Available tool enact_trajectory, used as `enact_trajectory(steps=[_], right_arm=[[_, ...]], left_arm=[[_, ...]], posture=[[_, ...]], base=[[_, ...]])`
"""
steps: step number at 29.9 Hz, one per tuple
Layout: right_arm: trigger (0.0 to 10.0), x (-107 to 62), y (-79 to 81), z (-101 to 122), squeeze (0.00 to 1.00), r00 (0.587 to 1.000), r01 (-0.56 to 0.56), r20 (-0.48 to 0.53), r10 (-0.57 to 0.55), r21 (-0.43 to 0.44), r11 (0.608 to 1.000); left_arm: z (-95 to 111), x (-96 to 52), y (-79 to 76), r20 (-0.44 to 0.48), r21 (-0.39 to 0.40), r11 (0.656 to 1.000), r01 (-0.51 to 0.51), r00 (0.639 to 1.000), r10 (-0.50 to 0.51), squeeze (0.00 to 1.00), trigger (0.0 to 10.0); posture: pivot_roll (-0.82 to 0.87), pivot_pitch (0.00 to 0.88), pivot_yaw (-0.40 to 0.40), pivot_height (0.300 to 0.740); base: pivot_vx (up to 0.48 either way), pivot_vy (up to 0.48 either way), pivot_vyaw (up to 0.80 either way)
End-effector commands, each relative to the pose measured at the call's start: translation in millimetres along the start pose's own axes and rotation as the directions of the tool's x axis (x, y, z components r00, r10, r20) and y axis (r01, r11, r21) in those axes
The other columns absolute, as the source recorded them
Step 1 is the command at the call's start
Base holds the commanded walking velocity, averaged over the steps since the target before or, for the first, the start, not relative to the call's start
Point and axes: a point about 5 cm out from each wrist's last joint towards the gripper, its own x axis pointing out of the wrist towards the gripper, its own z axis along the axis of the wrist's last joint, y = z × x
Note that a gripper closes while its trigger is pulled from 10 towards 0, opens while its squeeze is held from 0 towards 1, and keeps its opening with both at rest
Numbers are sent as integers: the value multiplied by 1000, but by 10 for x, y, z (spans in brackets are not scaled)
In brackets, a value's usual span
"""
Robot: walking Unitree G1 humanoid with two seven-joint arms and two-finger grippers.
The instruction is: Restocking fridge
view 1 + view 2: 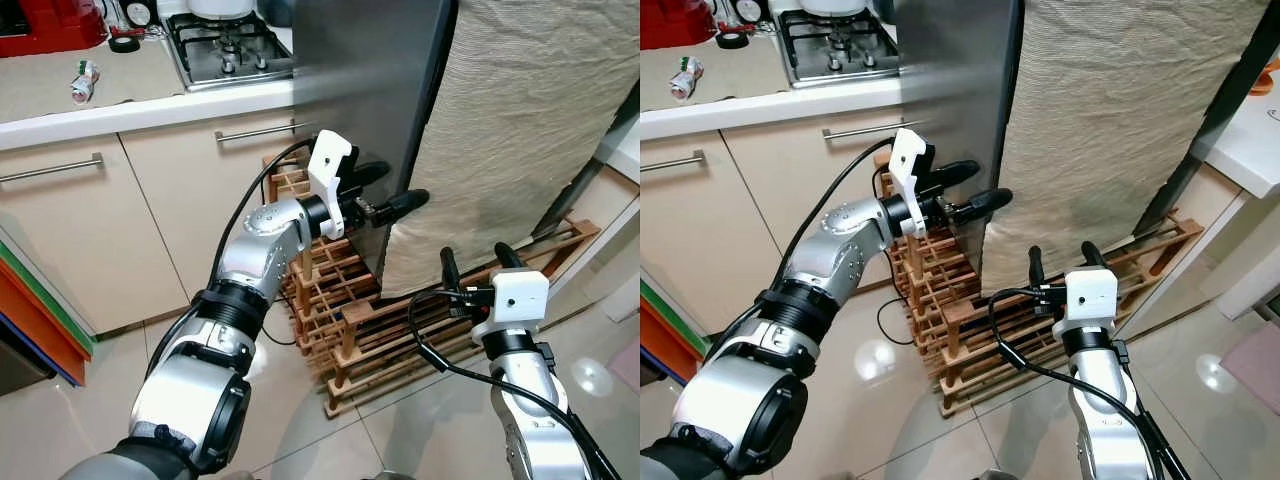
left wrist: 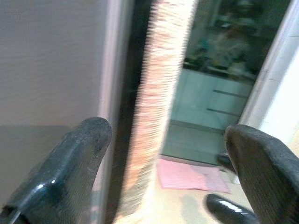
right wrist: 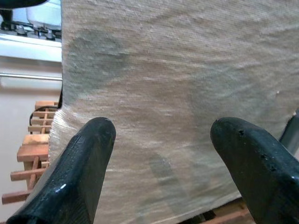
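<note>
The fridge (image 1: 360, 90) stands tall with a grey steel side, and a beige ribbed cloth (image 1: 510, 130) hangs over its front. My left gripper (image 1: 400, 185) is open at the fridge's front corner. In the left wrist view its fingers (image 2: 79, 154) straddle the cloth's edge (image 2: 159, 93) and the dark gap beside the steel side (image 2: 51, 60). My right gripper (image 1: 475, 255) is lower, open and empty, pointing at the cloth (image 3: 177, 60) a short way off.
A wooden rack (image 1: 330, 290) sits on the floor against the fridge, with a black cable running past it. Cabinets (image 1: 90, 230) and a counter with a gas hob (image 1: 225, 45) are to the left. A white countertop (image 1: 1250, 140) is on the right.
</note>
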Motion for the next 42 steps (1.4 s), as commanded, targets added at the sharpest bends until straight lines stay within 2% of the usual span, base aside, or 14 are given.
enact_trajectory(steps=[1, 7, 12, 16, 22, 24, 25, 26, 29, 32, 33, 36, 41, 42], right_arm=[[10000, 23, -23, 37, 0, 1000, 11, 25, -11, 6, 1000], [10000, 35, -16, 23, 0, 1000, 1, 28, -2, 13, 1000], [10000, -19, -48, -81, 0, 1000, -11, -9, 11, 16, 1000], [10000, -209, -89, -350, 0, 993, -33, -111, 31, -8, 999], [10000, -305, -118, -553, 0, 983, -34, -182, 31, -10, 999], [10000, -327, -106, -609, 0, 978, -45, -205, 45, 2, 999], [10000, -410, -62, -792, 0, 950, -83, -298, 90, 39, 996], [10000, -454, -60, -872, 0, 937, -86, -336, 99, 55, 995], [10000, -513, -71, -984, 0, 916, -83, -389, 99, 60, 995], [10000, -525, -116, -1069, 0, 906, -56, -417, 71, 46, 997], [10000, -525, -116, -1069, 0, 906, -56, -417, 71, 46, 997], [10000, -550, -125, -1074, 0, 907, -68, -412, 83, 50, 996], [10000, -743, -167, -1257, 0, 847, -98, -523, 100, 31, 995], [10000, -743, -167, -1257, 0, 847, -98, -523, 100, 31, 995]], left_arm=[[-33, 27, -51, -11, -3, 1000, 22, 1000, -22, 0, 10000], [-97, 137, -99, -24, 0, 1000, -27, 999, 27, 0, 10000], [-104, 184, -69, -18, 7, 993, -117, 993, 117, 0, 10000], [-134, 221, -67, -33, -4, 988, -153, 988, 153, 0, 10000], [-146, 271, -111, -39, -7, 990, -143, 989, 143, 0, 10000], [-151, 298, -142, -43, -11, 992, -128, 991, 128, 0, 10000], [-175, 384, -247, -78, -7, 997, -82, 994, 81, 0, 10000], [-190, 429, -309, -98, 9, 998, -55, 994, 56, 0, 10000], [-204, 493, -416, -113, 18, 1000, -7, 994, 9, 0, 10000], [-120, 606, -623, -71, 0, 996, 86, 994, -86, 0, 10000], [-120, 606, -623, -71, 0, 996, 86, 994, -86, 0, 10000], [-14, 663, -793, -26, -9, 983, 181, 983, -181, 0, 10000], [103, 673, -928, 28, -42, 958, 284, 959, -283, 0, 10000], [103, 673, -928, 28, -42, 958, 284, 959, -283, 0, 10000]], posture=[[-126, 0, -19, 732], [-126, 0, -15, 732], [-127, 0, -13, 732], [-135, 0, -9, 732], [-136, 0, -2, 732], [-136, 0, -2, 732], [-131, 0, -4, 732], [-130, 0, -3, 732], [-130, 0, -3, 732], [-131, 0, 4, 732], [-131, 0, 4, 732], [-130, 0, 3, 732], [-125, 0, 1, 732], [-125, 0, 1, 732]], base=[[0, 0, 0], [0, 0, 0], [0, 0, 0], [0, 0, 0], [0, 0, 0], [0, 0, 0], [0, 0, 0], [0, 0, 0], [0, 0, 0], [0, 0, 0], [0, 0, 0], [0, 0, 0], [0, 0, 0], [0, 0, 0]])
